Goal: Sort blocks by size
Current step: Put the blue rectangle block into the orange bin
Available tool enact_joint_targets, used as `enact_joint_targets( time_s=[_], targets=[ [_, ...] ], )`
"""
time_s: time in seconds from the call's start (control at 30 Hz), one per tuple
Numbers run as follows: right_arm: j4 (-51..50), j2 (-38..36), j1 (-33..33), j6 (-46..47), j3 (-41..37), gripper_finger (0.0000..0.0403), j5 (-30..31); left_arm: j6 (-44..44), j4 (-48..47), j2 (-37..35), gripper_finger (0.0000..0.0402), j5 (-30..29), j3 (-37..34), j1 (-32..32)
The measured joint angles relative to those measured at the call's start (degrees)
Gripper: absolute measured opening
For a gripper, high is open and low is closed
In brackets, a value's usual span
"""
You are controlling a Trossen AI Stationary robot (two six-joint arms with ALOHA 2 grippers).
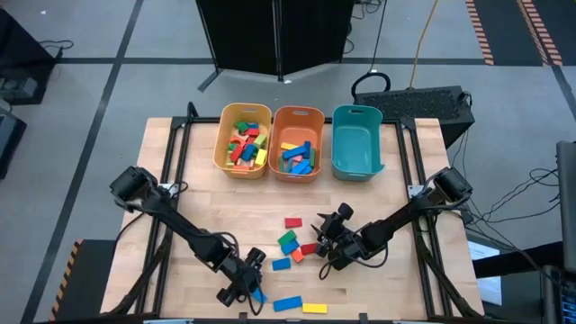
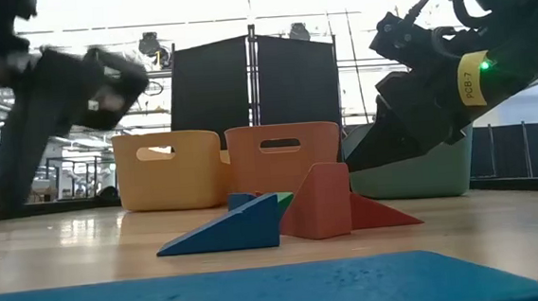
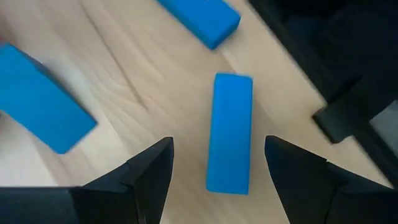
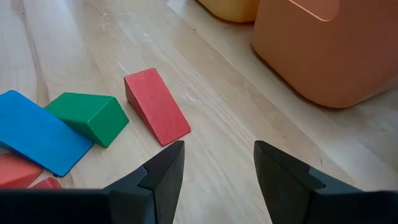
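Loose blocks lie flat on the wooden table (image 1: 180, 180): a red one (image 1: 293, 221), a green one (image 1: 288, 239) and blue bars (image 1: 281, 265). My left gripper (image 1: 247, 286) is open near the front edge, pointing steeply down. In the left wrist view its fingers (image 3: 149, 168) stand on either side of a small blue bar (image 3: 230, 134) without touching it, and two more blue blocks (image 3: 37, 99) lie nearby. My right gripper (image 1: 326, 245) is open just above the table with nothing between its fingers (image 4: 161, 168). A red wedge (image 4: 155, 106) and a green wedge (image 4: 90, 118) lie ahead of it.
Three bins stand in a row at the far edge: yellow (image 1: 222, 144) and orange (image 1: 275, 148), each with several blocks inside, and teal (image 1: 357, 139). A long blue bar (image 1: 288, 304) and a yellow block (image 1: 315, 308) lie at the front edge. Bare wood spreads to the left.
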Motion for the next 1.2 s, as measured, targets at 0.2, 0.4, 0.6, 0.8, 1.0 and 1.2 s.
enact_joint_targets(
  time_s=[0.2, 0.4, 0.6, 0.8, 1.0, 1.2],
  targets=[
    [0.01, 0.0, -0.11, 0.09, 0.0, 0.018, -0.03, 0.01, 1.14, 4.56, 0.0253, 1.25, 0.15, 0.02],
    [0.15, 0.0, -0.39, 0.15, 0.0, 0.018, -0.22, -0.09, 1.66, 5.94, 0.0224, -0.19, 0.22, 0.02],
    [0.13, 0.0, -0.38, 0.12, 0.0, 0.018, -0.22, -0.05, 1.63, 6.05, 0.0128, -1.2, 0.15, 0.12],
    [0.11, 0.0, -0.39, 0.11, 0.0, 0.018, -0.24, -0.04, 1.78, 6.12, 0.0089, -1.45, 0.17, 0.46],
    [0.11, 0.0, -0.39, 0.11, 0.0, 0.018, -0.24, 0.15, 1.63, 5.88, 0.0105, -1.18, 0.13, 1.16],
    [0.09, 0.0, -0.39, 0.12, 0.0, 0.018, -0.25, 1.23, 0.08, 4.24, 0.01, -0.54, 0.01, 2.87]
  ],
)
